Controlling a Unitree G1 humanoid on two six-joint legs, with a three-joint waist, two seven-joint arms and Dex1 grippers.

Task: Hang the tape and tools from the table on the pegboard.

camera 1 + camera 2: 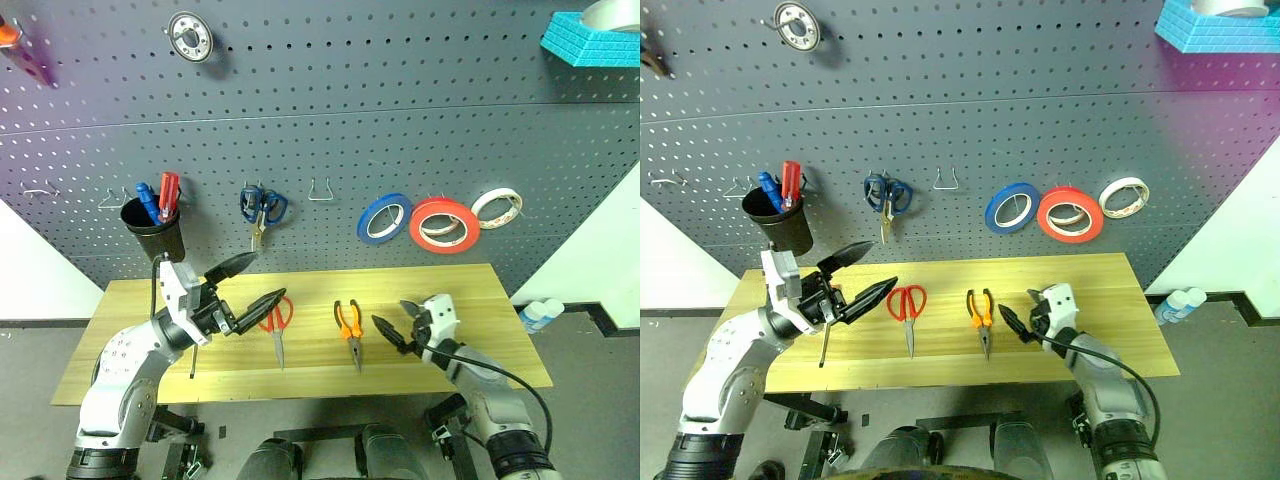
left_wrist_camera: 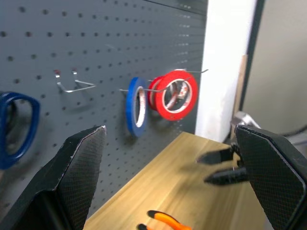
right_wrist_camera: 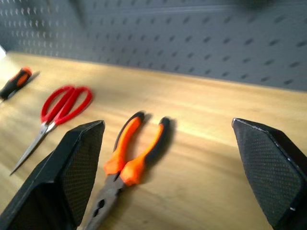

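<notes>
Screwdriver (image 1: pixel 824 343) half-hidden behind left gripper (image 1: pixel 872 271); both grippers' fingers spread, empty; right gripper (image 1: pixel 1023 311) near pliers (image 1: pixel 983 318).

Blue tape roll (image 1: pixel 384 219) and whitish tape roll (image 1: pixel 497 208) hung on hooks. Blue-handled scissors (image 1: pixel 261 209) hung further left. Black cup (image 1: pixel 155 230) holding blue screwdriver (image 1: pixel 146 201) and red screwdriver (image 1: pixel 169 194). Round metal disc (image 1: pixel 190 36) up high. Blue textured block (image 1: pixel 590 41) at upper corner. White bottle (image 1: pixel 541 315) low, past the right end.
</notes>
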